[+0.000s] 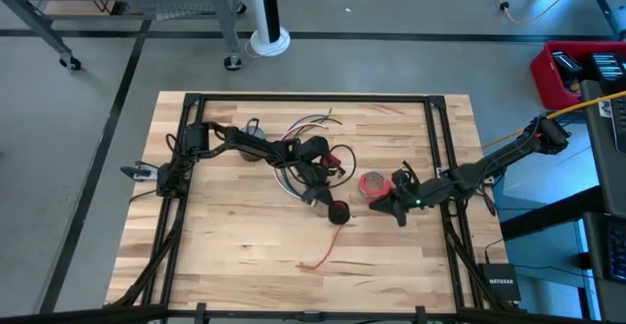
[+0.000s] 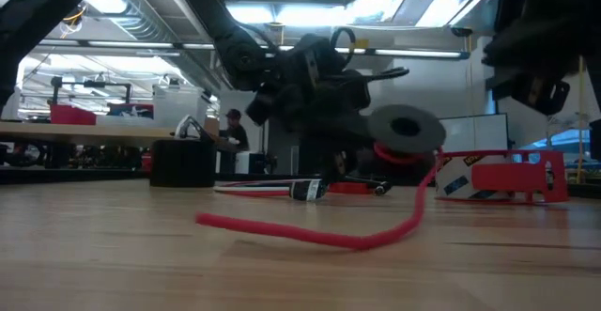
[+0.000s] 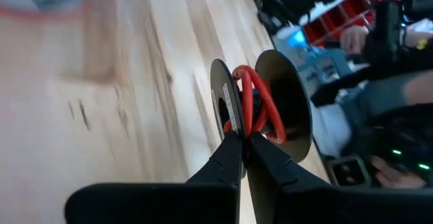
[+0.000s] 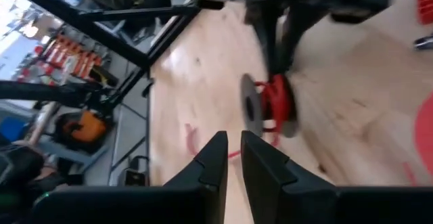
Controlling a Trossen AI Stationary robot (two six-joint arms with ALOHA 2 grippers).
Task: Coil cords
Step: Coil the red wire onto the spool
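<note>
My left fingers point(image 3: 243, 139) are pinched together on the red cord point(image 3: 249, 105) where it winds between the 2 black discs of the spool point(image 1: 338, 212), held near the middle of the table point(image 1: 225, 255). The spool's axis is tilted well up from level, about crosswise to my fingers, so the cord feeds into the groove straight ahead of them. A loose red tail point(image 1: 320, 254) trails off toward the table's front edge. My right fingers point(image 4: 232, 158) are nearly together, a thin gap showing, holding nothing, just to the spool's right. The tape roll point(image 1: 373, 184) lies next to them. The wire bundle point(image 1: 298, 133) lies behind my left arm, clear of the winding.
</note>
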